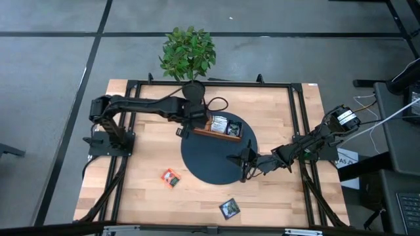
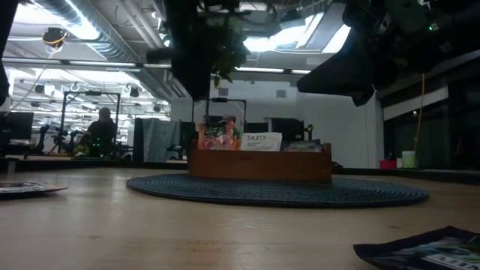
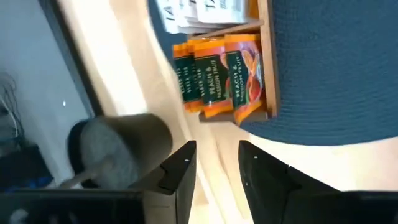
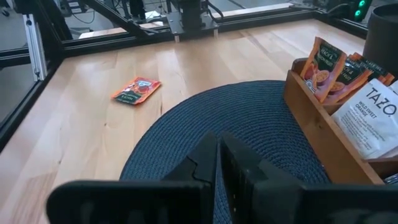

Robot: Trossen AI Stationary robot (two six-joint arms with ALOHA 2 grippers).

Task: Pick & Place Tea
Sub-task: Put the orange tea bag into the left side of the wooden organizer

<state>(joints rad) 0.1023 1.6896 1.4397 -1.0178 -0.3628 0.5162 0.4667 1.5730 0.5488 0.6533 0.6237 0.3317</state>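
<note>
A long wooden tray point(image 1: 222, 126) stands on a round dark blue mat point(image 1: 213, 164). Orange sachets point(image 3: 221, 74) and white sachets point(image 4: 373, 115) stand upright in its compartments. One orange sachet point(image 1: 172, 177) lies flat on the bare wood toward the table's near left, also in the right wrist view point(image 4: 135, 90). A dark sachet point(image 1: 230, 208) lies near the near edge. My left gripper point(image 3: 217, 165) is open and empty, hovering by the tray's left end. My right gripper point(image 4: 219, 158) is shut on nothing, held above the mat's right half, pointing toward the table's left.
A potted plant point(image 1: 188, 52) stands at the far edge, its dark pot point(image 3: 121, 149) close behind the tray's left end and my left gripper. A black frame point(image 1: 298, 124) borders the table. Bare wood lies to the near left and near right of the mat.
</note>
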